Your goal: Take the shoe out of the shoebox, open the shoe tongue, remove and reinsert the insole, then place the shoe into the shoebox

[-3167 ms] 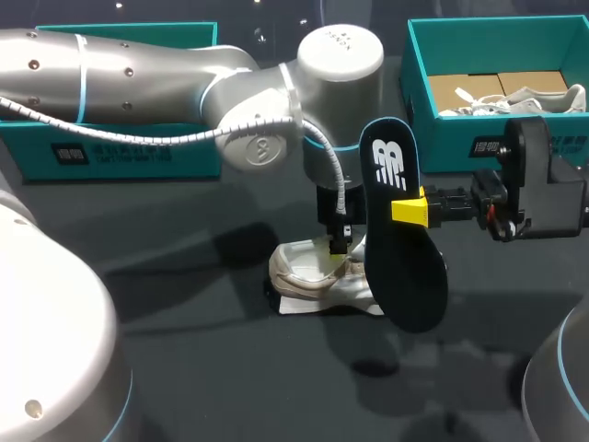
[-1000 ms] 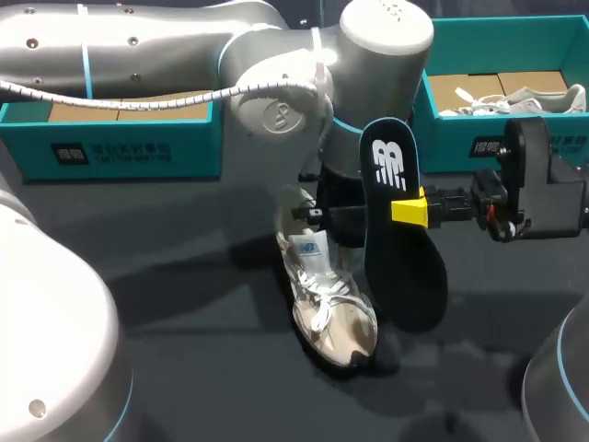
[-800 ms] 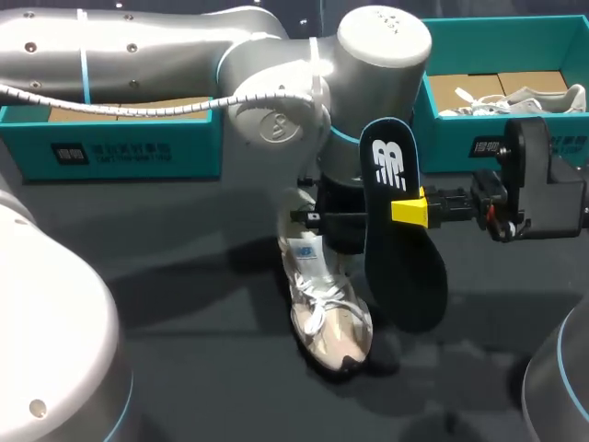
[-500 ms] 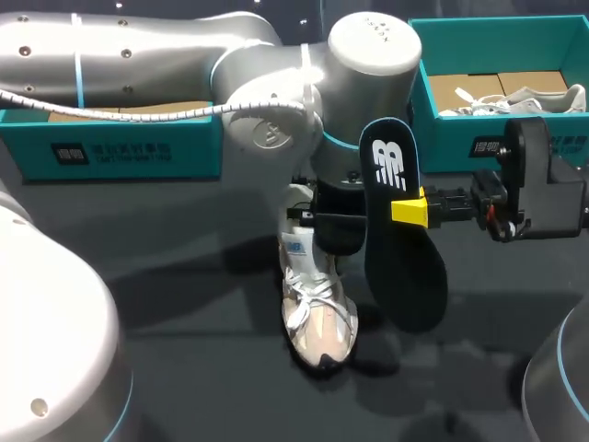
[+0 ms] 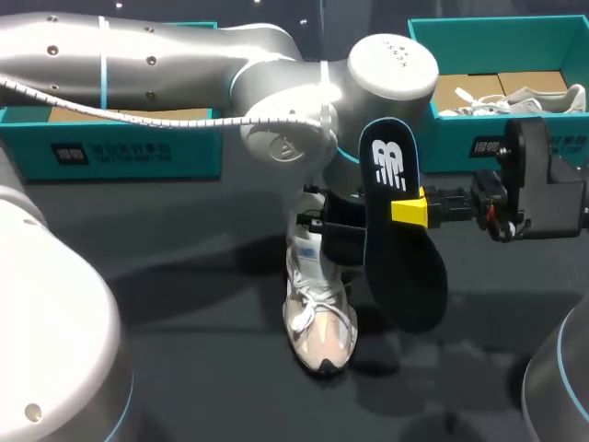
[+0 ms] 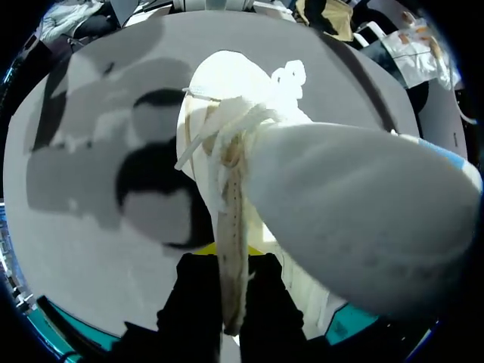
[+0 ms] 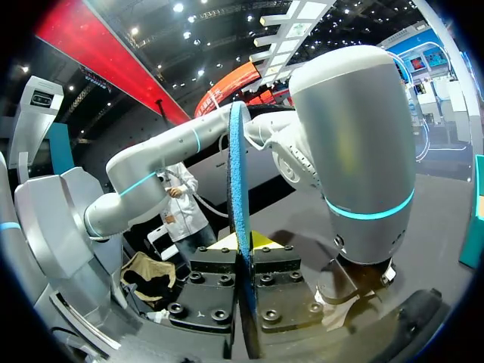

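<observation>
Dark grey table (image 5: 184, 304), second white shoe (image 5: 543, 96)

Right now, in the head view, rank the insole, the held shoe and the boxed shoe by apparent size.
1. insole, though perhaps nearer the camera
2. held shoe, partly hidden
3. boxed shoe, farther off and partly hidden

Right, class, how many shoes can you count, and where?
2. One shoe is held sole-down in the left pincer; a second shoe lies in the right shoebox. The left arm hides part of the left shoebox, so another might be there.
</observation>
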Robot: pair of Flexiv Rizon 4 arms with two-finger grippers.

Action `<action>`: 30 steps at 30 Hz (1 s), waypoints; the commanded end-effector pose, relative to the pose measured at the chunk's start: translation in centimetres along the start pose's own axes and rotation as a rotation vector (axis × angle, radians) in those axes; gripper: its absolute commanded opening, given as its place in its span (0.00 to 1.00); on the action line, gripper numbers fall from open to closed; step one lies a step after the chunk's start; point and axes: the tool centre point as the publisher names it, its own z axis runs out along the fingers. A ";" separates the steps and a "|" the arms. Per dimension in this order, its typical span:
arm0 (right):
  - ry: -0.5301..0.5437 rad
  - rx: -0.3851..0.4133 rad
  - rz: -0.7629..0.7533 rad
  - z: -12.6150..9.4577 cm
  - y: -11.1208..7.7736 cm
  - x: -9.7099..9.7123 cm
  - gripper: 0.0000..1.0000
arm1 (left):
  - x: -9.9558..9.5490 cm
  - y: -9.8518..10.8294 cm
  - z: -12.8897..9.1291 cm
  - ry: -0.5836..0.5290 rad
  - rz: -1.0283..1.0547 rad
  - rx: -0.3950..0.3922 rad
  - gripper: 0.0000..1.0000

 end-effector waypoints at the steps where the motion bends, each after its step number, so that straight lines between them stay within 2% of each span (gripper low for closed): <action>1: -0.004 0.000 0.001 0.1 -0.1 0.2 0.00 | -1.2 0.2 0.7 0.018 0.001 0.002 0.00; 5: -0.004 0.000 0.001 0.1 -0.1 0.2 0.00 | -1.5 0.5 1.2 0.025 0.002 0.004 0.02; 6: -0.004 0.000 0.001 0.1 -0.1 0.2 0.00 | -1.5 0.5 1.3 0.026 0.001 0.004 0.13; 7: -0.004 0.000 0.001 0.1 -0.1 0.2 0.00 | -1.6 0.6 1.3 0.028 0.000 0.004 0.32; 10: -0.004 0.000 0.001 0.1 -0.1 0.2 0.00 | -1.6 0.8 1.2 0.027 -0.015 -0.003 0.43; 13: -0.004 0.000 0.001 0.1 -0.1 0.2 0.00 | -1.5 1.1 0.1 -0.003 -0.026 -0.009 0.79; 16: -0.004 0.000 0.001 0.1 -0.1 0.2 0.00 | -1.3 1.5 -1.4 -0.055 -0.048 -0.032 1.00; 20: -0.004 0.000 0.001 0.1 -0.1 0.2 0.00 | -1.0 2.2 -4.8 -0.195 -0.099 -0.059 1.00; 23: -0.004 0.000 0.001 0.1 -0.1 0.2 0.00 | -0.9 2.8 -8.4 -0.385 -0.191 -0.078 1.00; 24: -0.004 0.000 0.001 0.1 -0.1 0.2 0.00 | -0.9 3.2 -10.0 -0.463 -0.239 -0.061 1.00; 30: -0.004 0.000 0.001 0.1 -0.1 0.2 0.00 | -0.9 3.2 -10.0 -0.463 -0.239 -0.061 1.00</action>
